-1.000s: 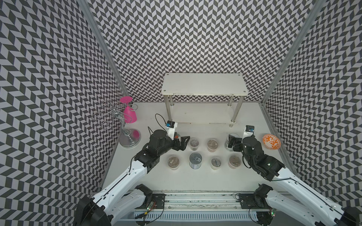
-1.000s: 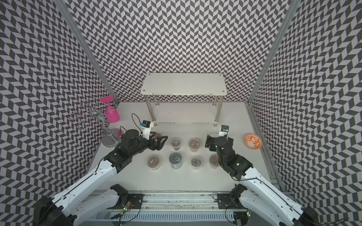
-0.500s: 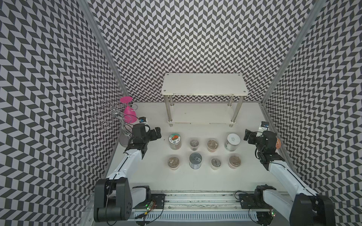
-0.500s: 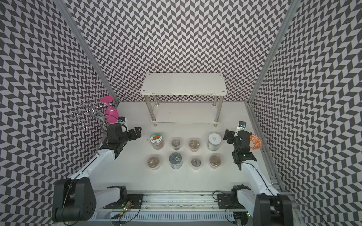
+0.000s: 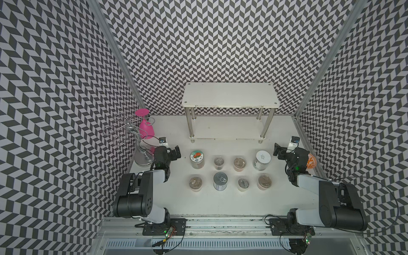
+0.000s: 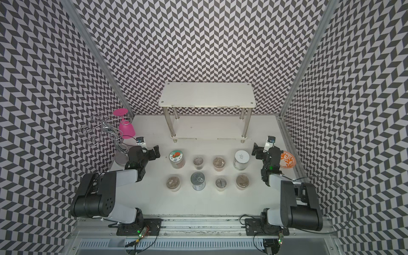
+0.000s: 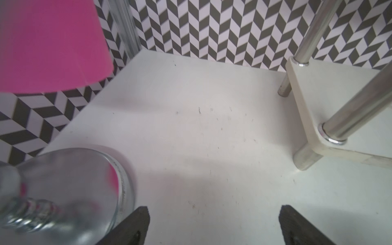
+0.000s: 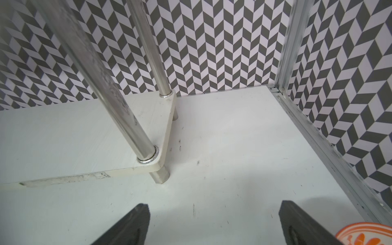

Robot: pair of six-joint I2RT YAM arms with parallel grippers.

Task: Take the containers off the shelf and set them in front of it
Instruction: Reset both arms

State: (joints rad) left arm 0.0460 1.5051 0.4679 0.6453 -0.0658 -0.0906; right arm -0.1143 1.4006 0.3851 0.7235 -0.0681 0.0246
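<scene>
While our left gripper [image 5: 177, 152] and right gripper [image 5: 277, 150] stand wide and empty, we risk clipping the glass stand [image 5: 142, 157] or orange dish [image 5: 312, 161] beside them if we swing carelessly.

Beside the left claw [image 7: 214, 214], the pink goblet [image 7: 48, 42] ran off the frame and the stand's chrome base [image 7: 70, 182] was blurred. Beside the right claw [image 8: 214, 212] only a sliver of the orange dish [image 8: 369, 233] showed; in both top views the wrist hid its edge. Print on the white-lidded jar [image 5: 262, 157] was too small to read.
</scene>
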